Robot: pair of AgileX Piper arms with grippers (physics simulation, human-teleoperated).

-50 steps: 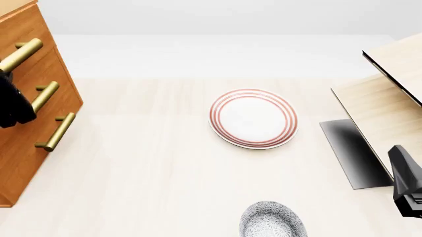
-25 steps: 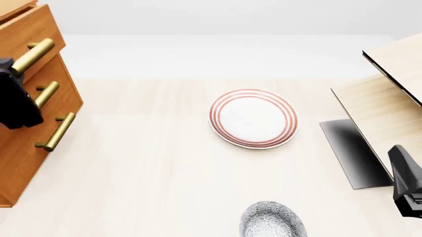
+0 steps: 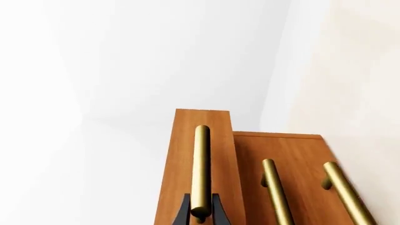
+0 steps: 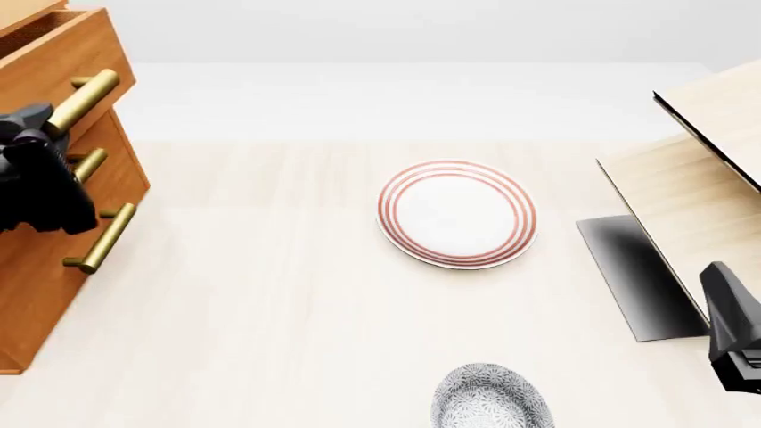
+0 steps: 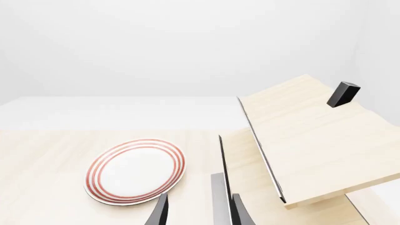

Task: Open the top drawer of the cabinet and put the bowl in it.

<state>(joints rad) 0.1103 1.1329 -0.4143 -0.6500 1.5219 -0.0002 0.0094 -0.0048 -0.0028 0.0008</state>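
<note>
Cabinet [image 4: 48,259]: orange-brown wood, smooth satin finish, faint grain.
Top drawer [image 4: 53,53]: same wood; bar handle [image 3: 201,168] of brushed brass-like metal, soft sheen.
Worktop [image 4: 262,312]: pale wood, matt, fine grain.
Plate [image 4: 457,212], right of the cabinet: white glazed ceramic look, red rings, smooth.
Bowl [image 4: 490,398]: dense grey-and-white speckled pattern, matt.
Pale structure [image 5: 312,136]: light wood, matt, dark edges.
Left tool [image 3: 200,212]: black, matt, plastic-looking.

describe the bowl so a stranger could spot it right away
Start at the red-ringed plate mid-table, then come straight toward the near edge. The bowl sits there alone, smaller than the plate, covered in a dense grey-and-white speckled pattern rather than plain white with rings.
</note>
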